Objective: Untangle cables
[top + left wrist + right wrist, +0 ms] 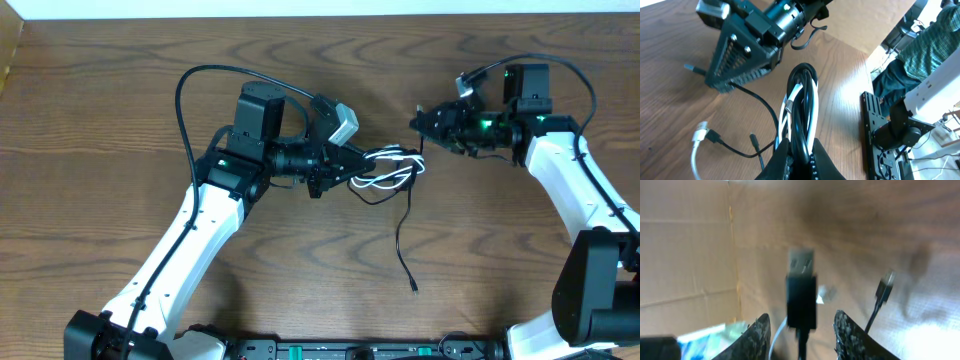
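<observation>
Overhead, bright even light keeps the wooden counter (100, 120) sharp, with a soft shadow beside the left arm (190, 240). In the left wrist view, pale glare washes the wood at right, and the cables (802, 100) blur nearest the lens. The right wrist view is dimmer and smeared, and the black USB plug (801, 297) has soft edges.

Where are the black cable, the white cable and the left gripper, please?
black cable (399, 243): overhead view, on its loose trailing stretch.
white cable (370, 184): overhead view, on its lower loop.
left gripper (798, 152): left wrist view, midway between its fingertips.

table (100, 130): matt wood grain | cables (810, 105): smooth glossy plastic
</observation>
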Action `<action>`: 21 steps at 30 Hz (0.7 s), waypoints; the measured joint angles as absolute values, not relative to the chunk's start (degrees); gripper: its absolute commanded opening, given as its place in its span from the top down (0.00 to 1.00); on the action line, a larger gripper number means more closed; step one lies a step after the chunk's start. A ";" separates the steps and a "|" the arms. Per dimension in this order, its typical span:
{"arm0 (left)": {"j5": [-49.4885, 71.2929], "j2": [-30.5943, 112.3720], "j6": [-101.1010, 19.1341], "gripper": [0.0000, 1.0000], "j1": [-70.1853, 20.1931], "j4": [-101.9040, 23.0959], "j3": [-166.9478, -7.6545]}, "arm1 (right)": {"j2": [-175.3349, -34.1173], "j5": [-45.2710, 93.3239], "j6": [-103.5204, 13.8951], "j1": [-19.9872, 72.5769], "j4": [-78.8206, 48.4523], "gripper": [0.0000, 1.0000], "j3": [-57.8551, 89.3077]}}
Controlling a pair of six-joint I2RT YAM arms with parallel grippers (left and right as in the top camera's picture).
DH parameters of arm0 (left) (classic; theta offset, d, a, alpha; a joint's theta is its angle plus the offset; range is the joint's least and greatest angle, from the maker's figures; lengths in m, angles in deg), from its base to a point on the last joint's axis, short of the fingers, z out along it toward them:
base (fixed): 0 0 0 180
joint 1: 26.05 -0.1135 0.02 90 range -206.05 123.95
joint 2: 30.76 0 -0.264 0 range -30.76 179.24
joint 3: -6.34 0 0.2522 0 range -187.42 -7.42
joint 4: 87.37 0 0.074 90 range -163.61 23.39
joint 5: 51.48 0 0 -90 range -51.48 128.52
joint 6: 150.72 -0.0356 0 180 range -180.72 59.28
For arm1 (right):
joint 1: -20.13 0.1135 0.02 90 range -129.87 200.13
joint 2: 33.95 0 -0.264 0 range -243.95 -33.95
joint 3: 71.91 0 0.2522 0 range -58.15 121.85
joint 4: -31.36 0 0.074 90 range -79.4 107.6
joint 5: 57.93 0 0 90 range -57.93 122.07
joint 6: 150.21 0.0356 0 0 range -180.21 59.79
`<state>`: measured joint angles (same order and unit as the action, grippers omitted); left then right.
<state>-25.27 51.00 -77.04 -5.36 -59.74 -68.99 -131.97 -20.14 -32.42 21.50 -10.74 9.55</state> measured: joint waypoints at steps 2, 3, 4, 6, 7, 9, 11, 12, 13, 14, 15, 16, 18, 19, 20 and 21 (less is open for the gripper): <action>-25.51 51.00 -77.32 0.93 -5.36 -59.74 -68.99 | -131.97 -21.16 -32.66 21.54 -12.48 0.70 9.55; -25.64 51.00 -77.34 0.92 -5.36 -59.74 -68.99 | -131.97 -21.53 -32.88 21.54 -13.25 0.75 9.55; -25.69 51.00 -77.41 0.93 -5.36 -59.74 -68.99 | -131.97 -21.69 -32.84 21.54 -13.69 0.80 9.55; -25.66 51.00 -77.52 0.92 -5.36 -59.74 -68.99 | -131.97 -22.19 -33.21 21.54 -14.45 0.89 9.55; -25.64 51.00 -77.52 0.93 -5.36 -59.74 -68.99 | -131.97 -22.32 -33.34 21.54 -14.52 0.96 9.55; -25.64 51.00 -77.52 0.93 -5.36 -59.74 -68.99 | -131.97 -22.47 -33.32 21.56 -14.54 0.99 9.55; -25.64 51.00 -77.52 0.92 -5.36 -59.74 -68.99 | -131.97 -22.61 -33.32 21.65 -14.52 0.99 9.55; -25.64 51.00 -77.52 0.93 -5.36 -59.74 -68.99 | -131.97 -22.61 -33.25 21.72 -14.50 0.99 9.55; -25.64 51.00 -77.52 0.93 -5.36 -59.74 -68.99 | -131.97 -22.61 -33.01 21.83 -14.50 0.99 9.55; -25.64 51.00 -77.52 0.93 -5.36 -59.74 -68.99 | -131.97 -22.61 -32.70 22.04 -14.45 0.99 9.55; -25.66 51.00 -77.52 0.93 -5.36 -59.74 -68.99 | -131.97 -22.58 -32.35 22.35 -14.30 0.99 9.55; -25.64 51.00 -77.52 0.93 -5.36 -59.74 -68.99 | -131.97 -22.58 -32.14 22.79 -14.17 0.99 9.55; -25.64 51.00 -77.52 0.93 -5.36 -59.74 -68.99 | -131.97 -22.58 -31.90 23.73 -13.95 0.99 9.55; -25.66 51.00 -77.52 0.93 -5.36 -59.74 -68.99 | -131.97 -22.58 -31.79 24.27 -13.86 0.99 9.55; -25.64 51.00 -77.52 0.92 -5.36 -59.74 -68.99 | -131.97 -22.63 -31.74 24.84 -13.75 0.99 9.55; -25.66 51.00 -77.52 0.93 -5.36 -59.74 -68.99 | -131.97 -22.82 -31.68 25.74 -13.32 0.99 9.55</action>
